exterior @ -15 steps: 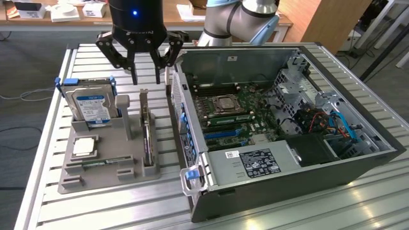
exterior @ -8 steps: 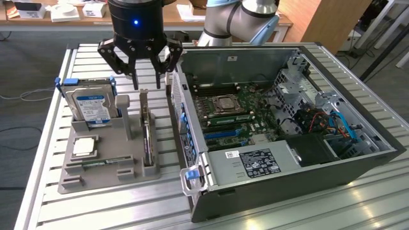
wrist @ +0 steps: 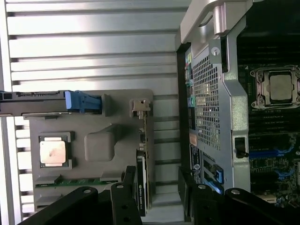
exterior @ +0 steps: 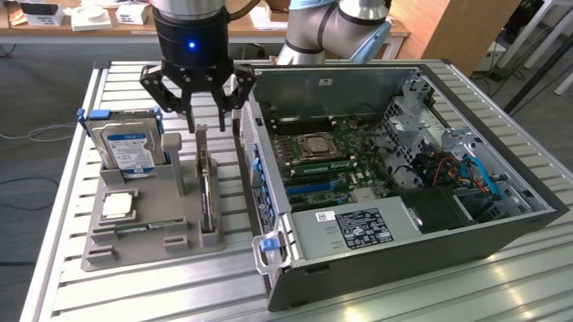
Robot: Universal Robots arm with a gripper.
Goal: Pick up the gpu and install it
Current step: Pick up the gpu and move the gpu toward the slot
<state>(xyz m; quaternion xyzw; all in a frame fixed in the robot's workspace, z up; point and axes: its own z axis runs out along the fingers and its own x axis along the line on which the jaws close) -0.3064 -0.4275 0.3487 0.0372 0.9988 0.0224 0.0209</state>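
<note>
Beside the open black tower computer case, on the exterior view's left of it, a grey moulded plastic holder lies on the ribbed aluminium counter. Standing on edge in the holder's slot nearest the case is the gpu, a thin dark expansion card with a silver metal end bracket. It runs parallel to the case's perforated side wall and just apart from it. Above the card's far end, as the exterior view has it, hang the black jaws on the grey robot arm, with a blue light glowing on the wrist body. The jaws are spread wide and grip nothing. In the wrist view their black fingers stand on both sides of the card, one set close against it, the other set off by a visible gap on the case side. Whether any finger touches the card I cannot tell. Farther from the case than the gpu, the holder also carries a silver hard drive with a blue-and-white label standing upright, a square silver processor chip lying flat, and a narrow green memory stick. Inside the case lie a green motherboard and a silver-grey power supply box with a printed label.
</note>
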